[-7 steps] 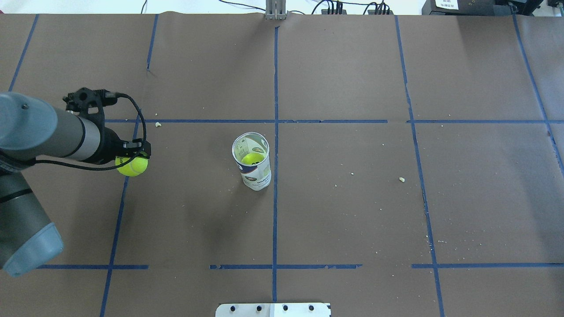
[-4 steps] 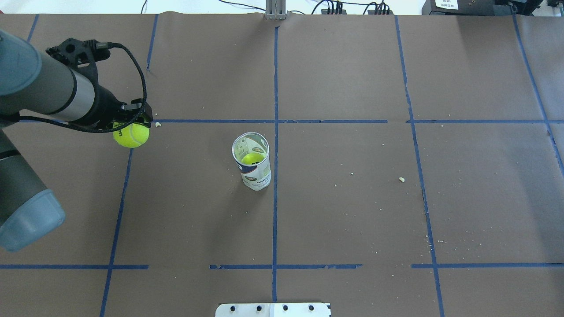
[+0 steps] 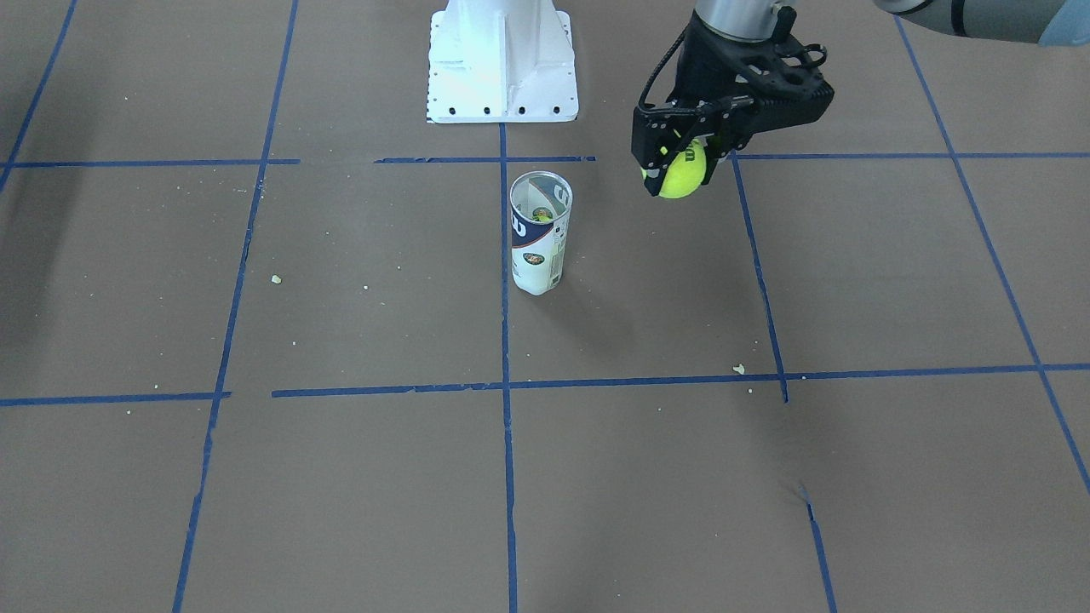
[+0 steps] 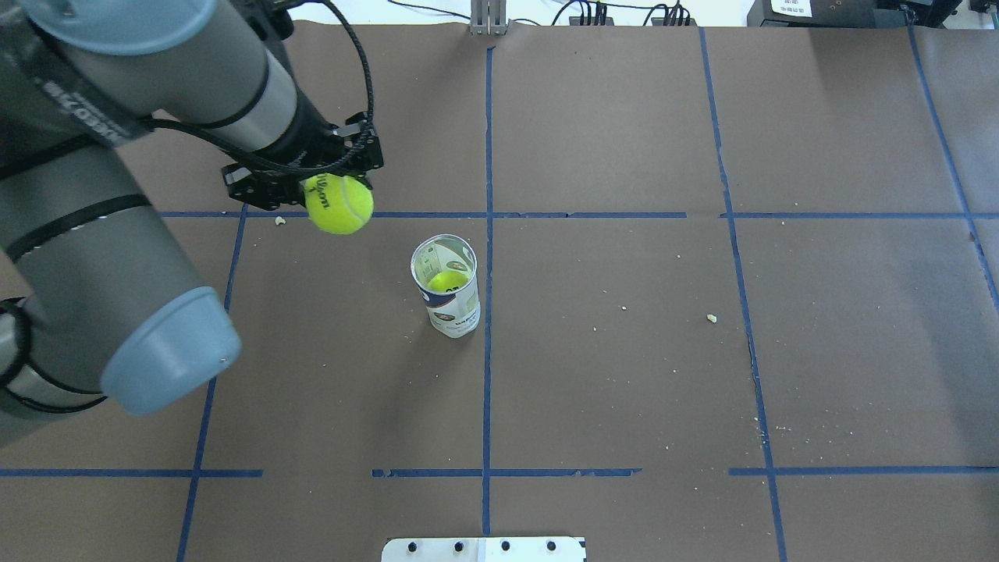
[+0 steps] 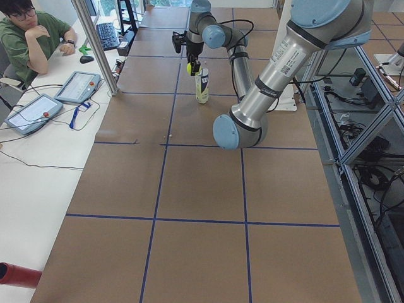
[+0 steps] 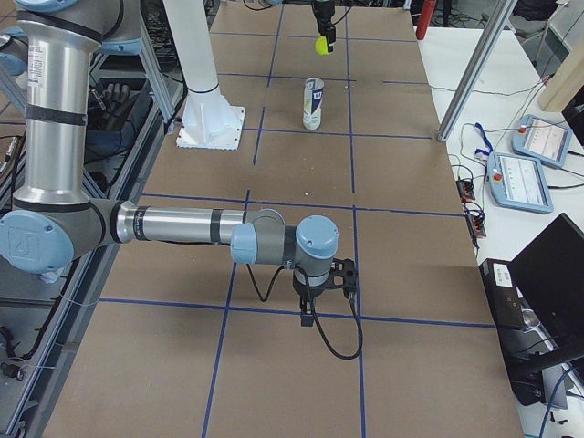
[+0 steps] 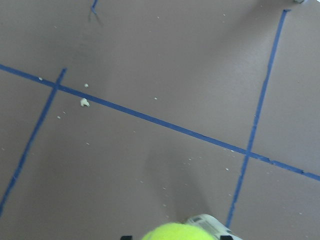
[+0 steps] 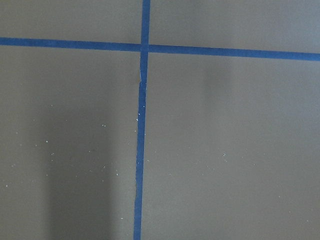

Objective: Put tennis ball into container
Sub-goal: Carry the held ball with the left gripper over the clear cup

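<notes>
My left gripper is shut on a yellow-green tennis ball with black lettering and holds it above the table. The same ball hangs below the black fingers in the front-facing view. The clear container stands upright at the table's middle, to the right of the held ball and apart from it. A second yellow-green ball lies inside it. The left wrist view shows the held ball at the bottom edge, with the container's rim beside it. My right gripper points down, low over the table; it is open.
The white metal pedestal stands at the robot's side of the table, behind the container. Blue tape lines grid the brown paper, and small crumbs lie scattered. A seated operator and tablets are beyond the far edge.
My left arm has swung away from the robot and to the right with the ball, closer to the container. The ball looks larger, so higher. The container has not moved.
</notes>
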Controlling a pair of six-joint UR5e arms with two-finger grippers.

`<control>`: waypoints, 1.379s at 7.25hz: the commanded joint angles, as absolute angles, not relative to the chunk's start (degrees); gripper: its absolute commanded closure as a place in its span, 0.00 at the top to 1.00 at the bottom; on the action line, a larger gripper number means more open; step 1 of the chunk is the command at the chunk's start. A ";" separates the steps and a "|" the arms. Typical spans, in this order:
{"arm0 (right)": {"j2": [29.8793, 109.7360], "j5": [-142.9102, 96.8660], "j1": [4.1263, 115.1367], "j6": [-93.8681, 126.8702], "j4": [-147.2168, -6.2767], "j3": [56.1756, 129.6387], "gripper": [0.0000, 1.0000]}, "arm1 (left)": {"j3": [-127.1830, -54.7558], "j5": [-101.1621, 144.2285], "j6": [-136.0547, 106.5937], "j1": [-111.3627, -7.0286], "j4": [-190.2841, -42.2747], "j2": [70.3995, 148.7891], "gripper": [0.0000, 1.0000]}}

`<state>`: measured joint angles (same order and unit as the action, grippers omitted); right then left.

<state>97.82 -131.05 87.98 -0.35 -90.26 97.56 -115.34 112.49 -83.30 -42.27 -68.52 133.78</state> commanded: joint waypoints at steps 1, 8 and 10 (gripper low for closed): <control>97.82 -131.04 87.98 -0.35 -90.26 97.56 1.00 | -109.09 111.89 -88.66 -37.55 -67.41 140.26 0.14; 97.82 -131.04 87.98 -0.35 -90.26 97.56 1.00 | -106.00 110.13 -90.97 -35.16 -67.50 141.85 0.17; 97.82 -131.04 87.98 -0.35 -90.26 97.56 1.00 | -105.47 110.13 -90.97 -35.16 -67.59 141.85 0.67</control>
<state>97.82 -131.05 87.98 -0.35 -90.26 97.56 -105.63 110.13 -90.96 -35.16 -67.56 141.81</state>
